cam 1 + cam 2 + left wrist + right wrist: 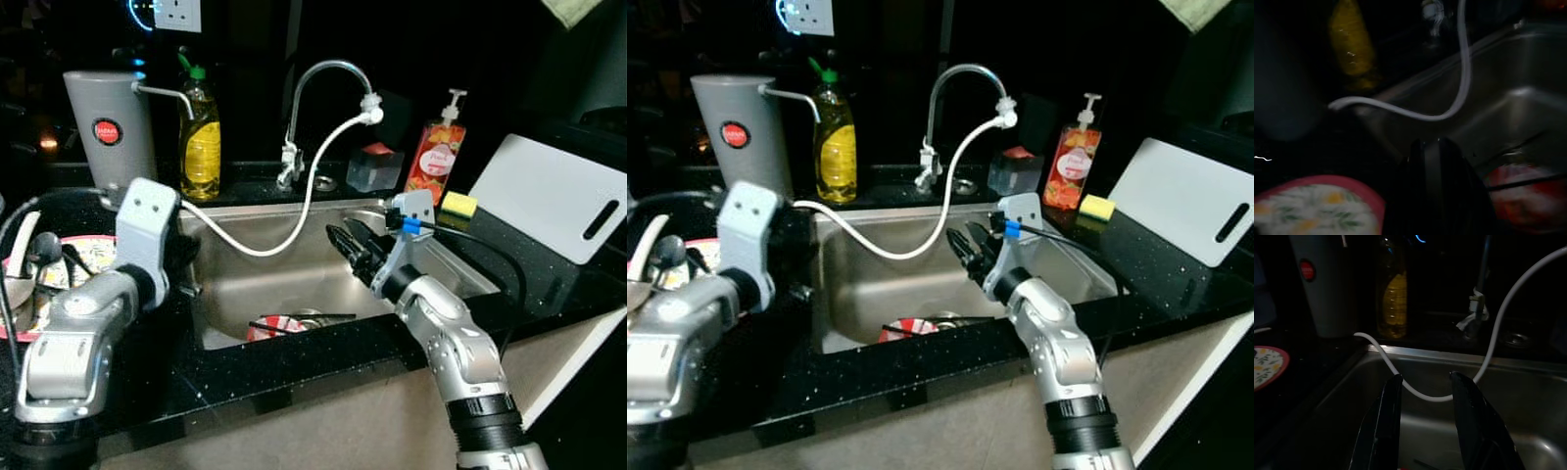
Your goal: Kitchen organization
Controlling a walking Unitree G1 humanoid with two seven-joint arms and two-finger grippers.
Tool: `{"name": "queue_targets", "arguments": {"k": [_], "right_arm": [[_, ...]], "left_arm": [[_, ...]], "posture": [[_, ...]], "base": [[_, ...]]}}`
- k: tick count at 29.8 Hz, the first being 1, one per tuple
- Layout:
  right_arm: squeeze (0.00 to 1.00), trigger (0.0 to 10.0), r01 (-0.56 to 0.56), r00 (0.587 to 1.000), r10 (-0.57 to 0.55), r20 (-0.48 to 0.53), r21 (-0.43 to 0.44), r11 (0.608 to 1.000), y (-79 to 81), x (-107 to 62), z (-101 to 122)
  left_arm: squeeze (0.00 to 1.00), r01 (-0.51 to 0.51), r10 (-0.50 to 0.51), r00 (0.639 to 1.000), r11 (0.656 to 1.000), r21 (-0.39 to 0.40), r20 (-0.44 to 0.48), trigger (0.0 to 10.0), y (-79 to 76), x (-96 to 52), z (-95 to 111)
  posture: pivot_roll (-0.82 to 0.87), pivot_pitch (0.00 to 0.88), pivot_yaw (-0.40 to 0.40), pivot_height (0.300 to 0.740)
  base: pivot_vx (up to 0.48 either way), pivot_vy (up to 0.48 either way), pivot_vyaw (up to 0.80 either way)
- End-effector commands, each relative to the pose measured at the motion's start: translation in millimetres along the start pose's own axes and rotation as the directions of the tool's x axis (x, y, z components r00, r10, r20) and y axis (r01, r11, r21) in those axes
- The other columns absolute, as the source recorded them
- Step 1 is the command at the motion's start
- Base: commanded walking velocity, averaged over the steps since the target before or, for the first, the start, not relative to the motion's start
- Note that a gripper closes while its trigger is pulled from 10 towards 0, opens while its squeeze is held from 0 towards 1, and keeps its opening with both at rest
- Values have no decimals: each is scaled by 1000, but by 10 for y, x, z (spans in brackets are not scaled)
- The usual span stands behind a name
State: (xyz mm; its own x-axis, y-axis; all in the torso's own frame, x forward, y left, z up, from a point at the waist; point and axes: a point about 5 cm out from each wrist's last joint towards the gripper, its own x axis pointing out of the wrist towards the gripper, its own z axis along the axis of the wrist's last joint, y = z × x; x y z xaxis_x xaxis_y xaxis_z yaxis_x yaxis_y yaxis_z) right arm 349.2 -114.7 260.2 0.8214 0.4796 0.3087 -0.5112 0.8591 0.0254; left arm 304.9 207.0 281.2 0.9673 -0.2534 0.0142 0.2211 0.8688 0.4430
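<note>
Right pincer [341,238] hovers above the steel sink [255,284], its fingers parted and gripping nothing, while the left arm is held above the black table [549,284] at the sink's left edge, beside a floral plate [69,269]. A red dish [277,327] lies in the basin under a white hose [294,230]. From the left wrist, the left pincer [1437,161] looks closed above the plate's rim. From the right wrist, two spread fingers [1388,416] frame the hose, with a yellow bottle [1393,303] behind.

Black speckled countertop [294,367], steel-grey sink [255,284]. White hose [304,206], white cutting board [554,196]. Yellow oil bottle [201,147] with green cap. Red soap dispenser [436,157], yellow sponge [458,206]. Grey canister [110,127] with red badge. Red-rimmed floral plate [1317,208].
</note>
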Motion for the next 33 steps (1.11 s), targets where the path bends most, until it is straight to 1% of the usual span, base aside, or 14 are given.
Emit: {"name": "queue_targets", "arguments": {"k": [1, 7, 9, 10, 11, 16, 18, 20, 23, 25, 26, 27, 30, 33], "right_arm": [[0, 10000, 0, 1000, 0, -8, 4, 1000, -10, -18, -16], [0, 10000, -2, 1000, 2, 2, 7, 1000, -5, 9, 12], [0, 10000, -2, 1000, 2, 5, 7, 1000, -6, 14, 18], [0, 10000, -3, 1000, 3, 4, 6, 1000, -4, 13, 16], [0, 10000, -5, 1000, 5, 3, 7, 1000, -1, 6, 12], [0, 10000, -1, 1000, 1, 2, 8, 1000, -5, -2, 11], [0, 10000, 1, 1000, -1, 9, 10, 1000, -4, -3, 21], [0, 10000, 0, 1000, 0, 15, 11, 1000, -1, 0, 31], [0, 10000, 0, 1000, 0, 18, 12, 1000, 0, 2, 37], [0, 10000, 0, 1000, -1, 29, 15, 1000, 2, 6, 60], [0, 10000, 0, 1000, -1, 29, 15, 1000, 2, 6, 60], [0, 10000, 0, 999, -1, 38, 17, 1000, 2, 9, 80], [0, 10000, 1, 999, -1, 43, 15, 1000, 0, 12, 93], [0, 10000, 8, 999, -9, 52, 13, 1000, -15, 17, 119]], "left_arm": [[0, 100, -101, 995, 991, 86, 12, 10000, -188, -2, -16], [0, 154, -154, 987, 988, -2, 43, 10000, -274, 6, 9], [0, 175, -168, 984, 979, -108, 65, 10000, -263, 1, 30], [0, 186, -171, 982, 956, -227, 83, 10000, -237, -13, 41], [0, 177, -134, 980, 927, -330, 148, 10000, -133, -42, 133], [0, 52, 30, 980, 917, -395, 199, 10000, 119, -61, 270], [0, -9, 129, 970, 866, -501, 207, 10000, 301, -115, 302], [0, 24, 113, 970, 834, -551, 213, 10000, 329, -140, 287], [0, 25, 108, 974, 826, -564, 201, 10000, 337, -144, 275], [0, -112, 205, 974, 808, -578, 98, 10000, 437, -127, 205], [0, -112, 205, 974, 808, -578, 98, 10000, 437, -127, 205], [0, -310, 364, 931, 783, -539, -7, 10000, 583, -136, 148], [0, -420, 448, 892, 765, -488, -65, 10000, 652, -156, 119], [0, -551, 555, 820, 705, -446, -136, 10000, 759, -187, 65]], "posture": [[82, 40, -107, 740], [80, 39, -107, 740], [80, 39, -108, 740], [80, 39, -108, 740], [80, 41, -109, 740], [82, 41, -108, 740], [84, 40, -106, 740], [84, 39, -105, 740], [85, 39, -103, 740], [85, 38, -103, 740], [85, 38, -103, 740], [74, 35, -109, 740], [74, 35, -109, 740], [66, 34, -105, 740]], "base": [[0, 0, 0], [0, 0, 0], [0, 0, 0], [0, 0, 0], [0, 0, 0], [0, 0, 0], [0, 0, 0], [0, 0, 0], [0, 0, 0], [0, 0, 0], [0, 0, 0], [0, 0, 0], [0, 0, 0], [0, 0, 0]]}}
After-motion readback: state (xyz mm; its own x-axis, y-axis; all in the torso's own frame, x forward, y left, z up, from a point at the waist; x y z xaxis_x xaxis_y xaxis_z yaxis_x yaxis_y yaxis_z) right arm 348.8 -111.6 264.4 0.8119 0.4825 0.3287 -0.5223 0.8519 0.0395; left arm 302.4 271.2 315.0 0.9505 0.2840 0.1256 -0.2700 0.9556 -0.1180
